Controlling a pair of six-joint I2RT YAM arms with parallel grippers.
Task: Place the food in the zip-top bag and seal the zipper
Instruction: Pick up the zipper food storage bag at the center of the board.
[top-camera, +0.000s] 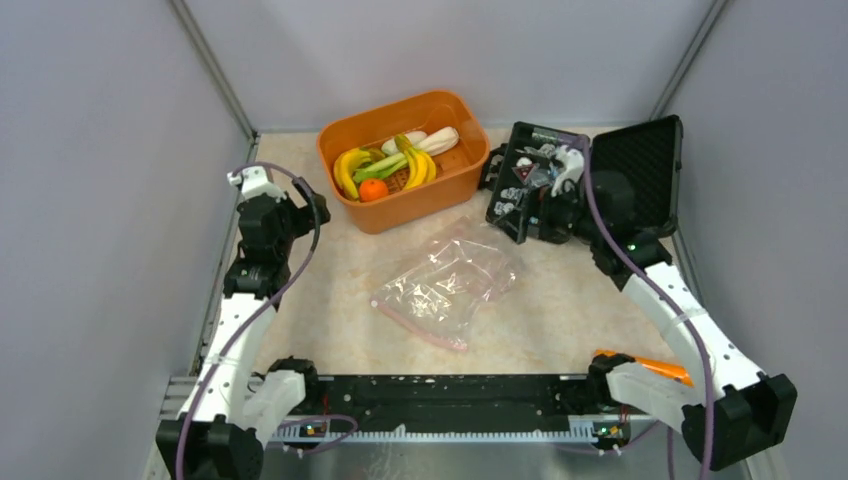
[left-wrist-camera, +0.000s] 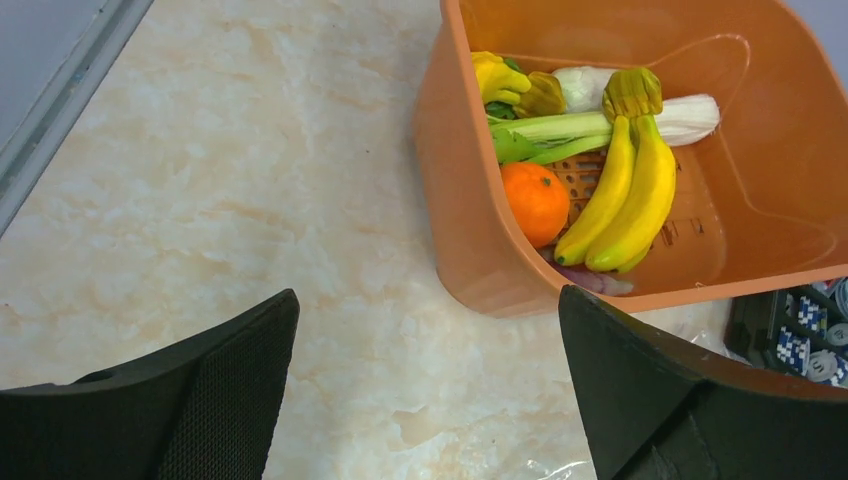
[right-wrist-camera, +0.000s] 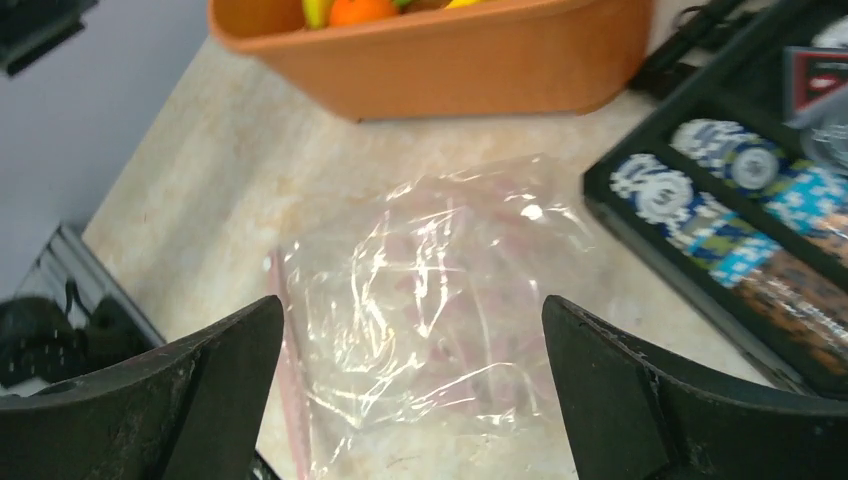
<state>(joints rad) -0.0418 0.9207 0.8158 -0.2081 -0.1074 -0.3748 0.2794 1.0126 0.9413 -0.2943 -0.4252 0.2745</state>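
The food lies in the orange basket (top-camera: 455, 175): yellow bananas (left-wrist-camera: 625, 195), a round orange (left-wrist-camera: 535, 200), green stalks (left-wrist-camera: 545, 135), a whitish piece (left-wrist-camera: 690, 115) and a sliver of purple eggplant (left-wrist-camera: 600, 282). The clear zip-top bag (top-camera: 445, 285) lies flat and empty on the table in front of the basket, its pinkish zipper (right-wrist-camera: 285, 380) along the near-left edge. My left gripper (left-wrist-camera: 425, 390) is open and empty, above bare table just left of the basket. My right gripper (right-wrist-camera: 410, 390) is open and empty, hovering over the bag (right-wrist-camera: 430, 300).
An open black case (top-camera: 640, 160) of chips and trinkets stands right of the basket and shows in the right wrist view (right-wrist-camera: 720, 220). Grey walls close in the table on the left, back and right. The arm bases run along the near edge.
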